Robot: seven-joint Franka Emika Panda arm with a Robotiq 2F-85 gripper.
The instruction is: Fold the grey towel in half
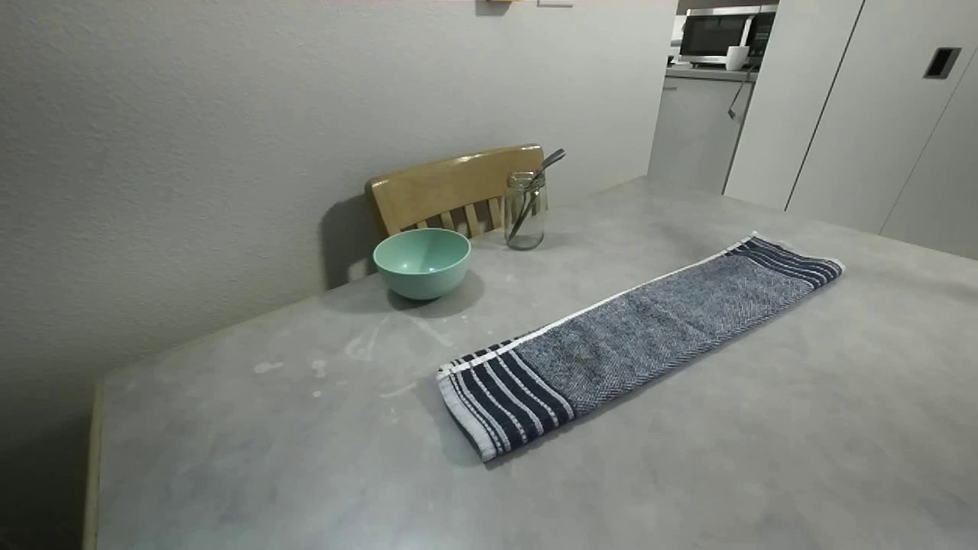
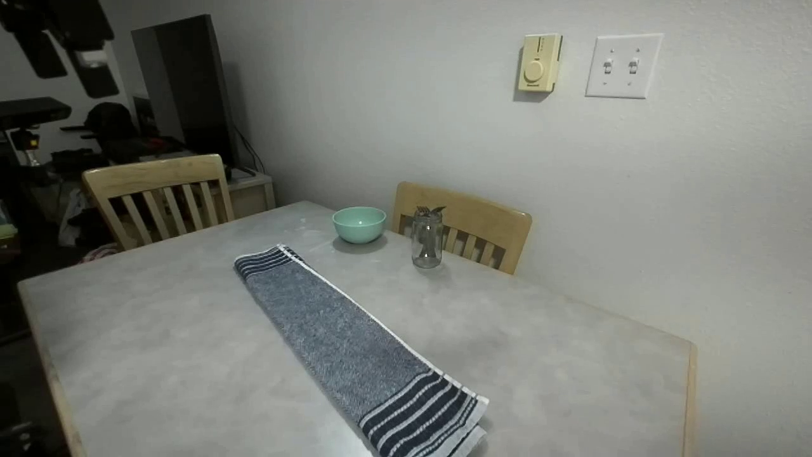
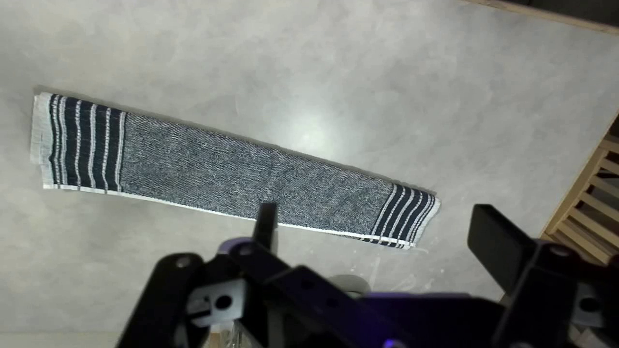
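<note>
Grey towel [image 3: 251, 169] laid flat on the mottled grey tabletop [image 3: 338, 63], untouched. Gripper [image 3: 375, 215] released: 2 fingers [image 3: 498, 244] spread wide, nothing between them; in an exterior view they hang well above the table.

In the wrist view the towel lies below and ahead of the fingertips, long axis slanting across; the finger gap sits nearest the striped end by the teal bowl [image 1: 428, 284], and the fingers part roughly along that axis. That end is my guess for the coming grasp; the crosswise fold looks not yet begun.

Materials: flecked blue-grey terry middle, 2 navy ends banded in white, 1 white hem down a long side. Striped under-layer peeps past the hem near the bowl, so the cloth is probably doubled lengthwise. Should sag when lifted. Bowl smooth, round, glossy. Glass jar [image 1: 527, 238] near it, clear, holding metal cutlery [image 1: 555, 158]. Wooden chair [image 1: 458, 179] behind, slatted back.
</note>
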